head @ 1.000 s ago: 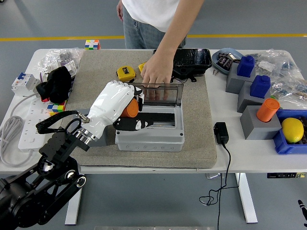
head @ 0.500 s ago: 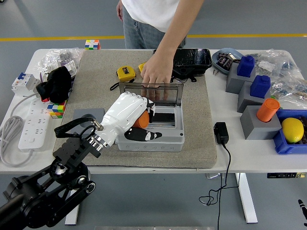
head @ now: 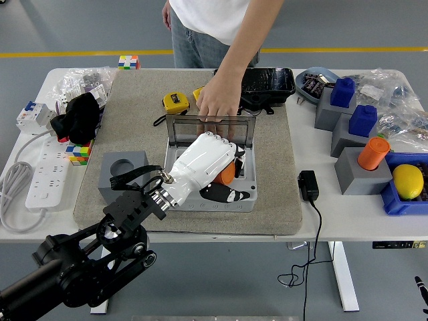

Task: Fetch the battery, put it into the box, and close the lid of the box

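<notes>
Fingers of the left hand curl around the orange battery, which shows only as a sliver beneath the white shell, held over the open box. Most of the box's inside is hidden by the hand. A person's hand holds the clear lid upright at the far edge.

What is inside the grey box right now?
Above the grey box, whose clear lid a person's hand holds upright, the left hand holds the orange battery. That hand covers most of the interior, so other contents cannot be seen.
</notes>
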Motion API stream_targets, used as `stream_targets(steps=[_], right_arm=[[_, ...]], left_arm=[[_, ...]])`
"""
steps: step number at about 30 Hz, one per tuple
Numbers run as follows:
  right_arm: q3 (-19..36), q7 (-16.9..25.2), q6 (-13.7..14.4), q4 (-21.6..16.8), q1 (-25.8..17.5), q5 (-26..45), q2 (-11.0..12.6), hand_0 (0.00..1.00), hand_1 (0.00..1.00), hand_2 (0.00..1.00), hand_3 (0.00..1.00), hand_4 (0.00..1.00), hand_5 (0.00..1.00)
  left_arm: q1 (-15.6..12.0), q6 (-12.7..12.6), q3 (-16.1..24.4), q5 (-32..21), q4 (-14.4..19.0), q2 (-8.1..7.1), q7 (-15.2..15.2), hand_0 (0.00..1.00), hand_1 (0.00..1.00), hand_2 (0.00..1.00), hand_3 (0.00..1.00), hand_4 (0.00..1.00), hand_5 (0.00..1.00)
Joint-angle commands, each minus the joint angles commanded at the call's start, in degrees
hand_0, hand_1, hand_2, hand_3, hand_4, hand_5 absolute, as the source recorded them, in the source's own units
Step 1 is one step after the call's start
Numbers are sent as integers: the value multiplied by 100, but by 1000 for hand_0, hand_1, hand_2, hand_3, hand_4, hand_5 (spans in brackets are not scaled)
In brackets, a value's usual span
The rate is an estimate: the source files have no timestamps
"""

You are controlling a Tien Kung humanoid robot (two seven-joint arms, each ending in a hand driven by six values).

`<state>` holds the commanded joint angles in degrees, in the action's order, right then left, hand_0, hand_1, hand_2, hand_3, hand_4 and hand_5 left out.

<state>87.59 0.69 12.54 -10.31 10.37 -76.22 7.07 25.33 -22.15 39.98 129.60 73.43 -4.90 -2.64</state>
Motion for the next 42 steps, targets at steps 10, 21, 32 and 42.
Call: stream_targets(steps=[10,21,32,42], right_arm=[[-29,-1,3,0,39,2,6,876,879,834,868,998,998],[-78,-7,0,0,39,3,15,876,879,834,869,998,998],[-112,-21,-8,0,24,-1,53,876,879,834,869,998,998],[-111,-25,-9,0,27,-10,50,876,879,833,869,998,998]], left_arm=[[357,-53,-101,-97,-505,361,-3,21,2,2,14,998,2],[610,-145,11,-165,-1050,490,-101,21,2,2,14,998,2],[561,-269,2,-715,-1328,490,-572,21,2,4,18,998,165],[574,-307,-8,-660,-1348,490,-534,25,2,7,21,998,277]])
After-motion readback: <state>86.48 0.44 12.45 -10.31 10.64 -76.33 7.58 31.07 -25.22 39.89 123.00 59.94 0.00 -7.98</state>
